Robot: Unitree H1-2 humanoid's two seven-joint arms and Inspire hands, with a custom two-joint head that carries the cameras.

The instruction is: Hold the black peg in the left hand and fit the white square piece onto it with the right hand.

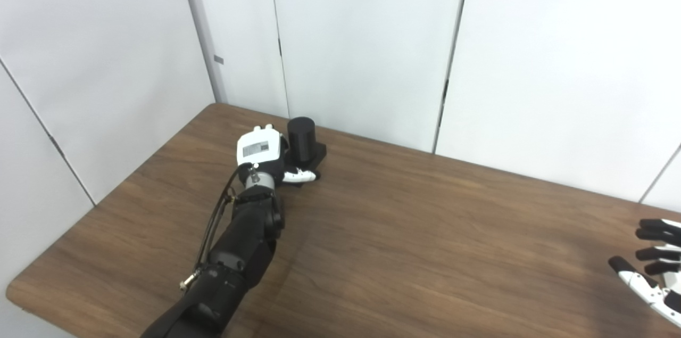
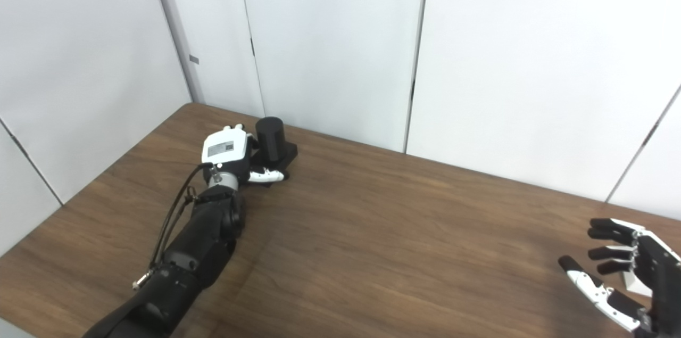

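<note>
The peg (image 1: 301, 138) stands upright on its base (image 1: 315, 156) at the far left part of the counter (image 1: 425, 231), close to the wall panels (image 1: 362, 40) behind it. Just left of the peg sits the left robot hand (image 1: 264, 157), its thumb (image 1: 298, 175) lying in front of the peg's base, right against it. The left arm (image 1: 234, 253) runs from the peg back toward the counter's near edge. Far right of the peg, well apart from it and nearer the front, the right robot hand (image 2: 622, 269) hovers over the counter's right end, fingers (image 2: 606, 234) spread toward the peg's side. Whether a small block sits inside that hand cannot be told.
</note>
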